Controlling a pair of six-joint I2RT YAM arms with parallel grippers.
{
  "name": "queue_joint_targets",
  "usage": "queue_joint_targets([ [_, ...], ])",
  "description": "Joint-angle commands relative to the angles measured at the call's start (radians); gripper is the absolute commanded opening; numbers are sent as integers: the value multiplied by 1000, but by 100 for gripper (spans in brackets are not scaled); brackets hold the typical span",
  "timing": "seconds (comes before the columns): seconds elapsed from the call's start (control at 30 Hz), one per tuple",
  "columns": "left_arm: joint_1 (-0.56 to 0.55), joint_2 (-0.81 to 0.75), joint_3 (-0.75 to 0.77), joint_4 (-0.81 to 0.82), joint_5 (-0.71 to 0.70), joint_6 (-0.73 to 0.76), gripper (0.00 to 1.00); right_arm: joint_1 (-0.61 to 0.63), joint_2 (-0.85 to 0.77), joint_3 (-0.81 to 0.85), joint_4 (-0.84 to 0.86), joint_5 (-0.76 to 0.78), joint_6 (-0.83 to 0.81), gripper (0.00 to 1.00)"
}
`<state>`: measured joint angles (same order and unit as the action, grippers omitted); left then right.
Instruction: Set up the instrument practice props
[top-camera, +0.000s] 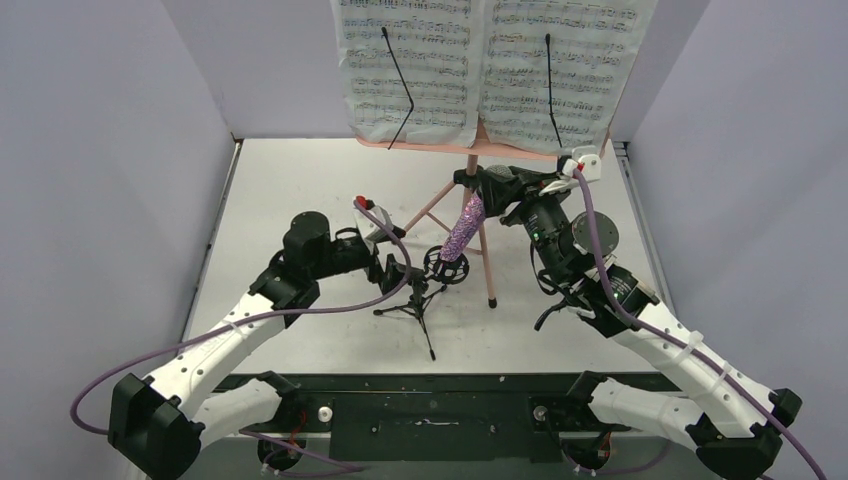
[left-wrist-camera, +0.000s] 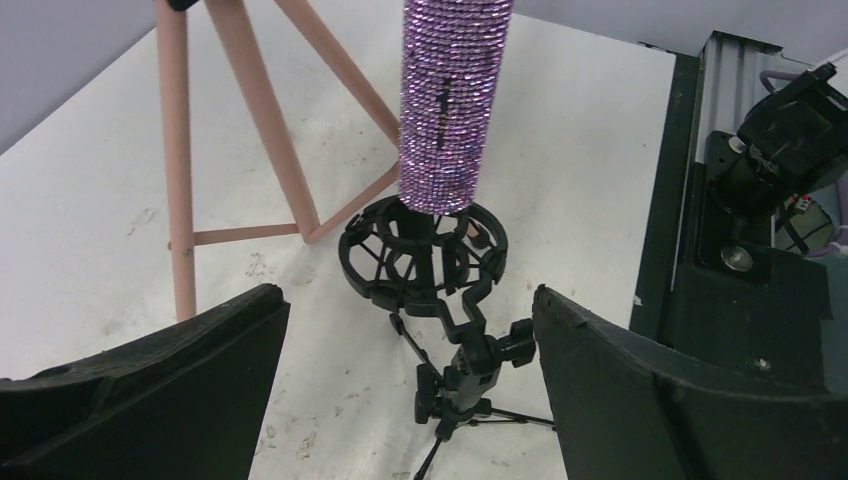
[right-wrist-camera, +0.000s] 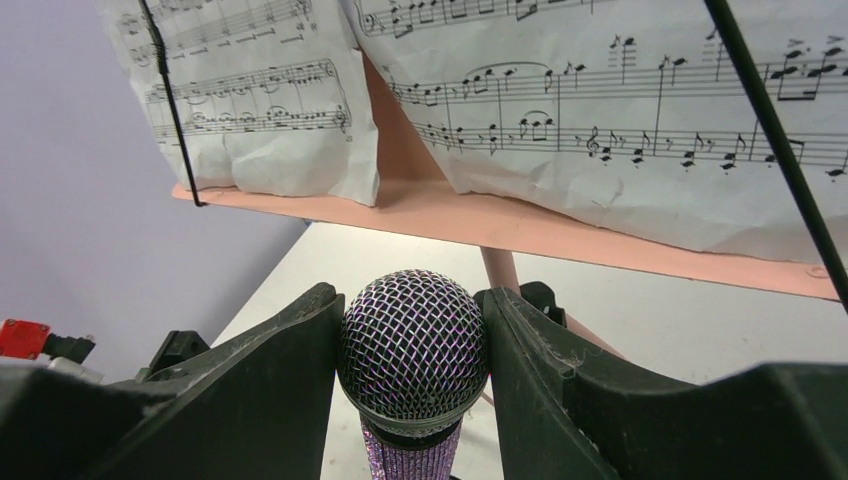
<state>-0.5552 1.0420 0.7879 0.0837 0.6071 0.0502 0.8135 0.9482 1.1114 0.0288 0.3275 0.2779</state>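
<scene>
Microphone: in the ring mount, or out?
Entering: the microphone's tail sits at the ring mount's mouth, its mesh head clamped in the right end effector. How deep it reaches, cannot tell.

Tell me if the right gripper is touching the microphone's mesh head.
Touching. The right wrist view shows the right gripper with fingers pressed against both sides of the microphone's mesh head.

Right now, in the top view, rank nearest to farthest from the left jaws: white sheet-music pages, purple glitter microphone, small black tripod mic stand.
1. Small black tripod mic stand, alongside.
2. Purple glitter microphone, further right.
3. White sheet-music pages, far back.
</scene>
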Motion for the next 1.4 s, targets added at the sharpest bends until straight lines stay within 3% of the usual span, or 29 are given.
queue_joint_targets([
  [0.0,-39,14,62,-19,45,54,91,-8,1,-7,83,33,-9,5],
  [0.43,-160,98,99,-196,-137,70,83,-16,6,3,81,44,-24,5],
  [0.63,-223,153,99,-208,-308,93,67,-20,7,18,70,46,-20,5],
  [0.83,-270,185,98,-171,-314,117,35,-25,7,42,35,36,-26,5],
  [1.1,-301,119,56,-164,-300,105,3,-25,-19,57,-14,41,-33,5],
  [1.37,-313,59,12,-164,-242,85,0,-25,-32,63,-26,-10,-42,5],
])
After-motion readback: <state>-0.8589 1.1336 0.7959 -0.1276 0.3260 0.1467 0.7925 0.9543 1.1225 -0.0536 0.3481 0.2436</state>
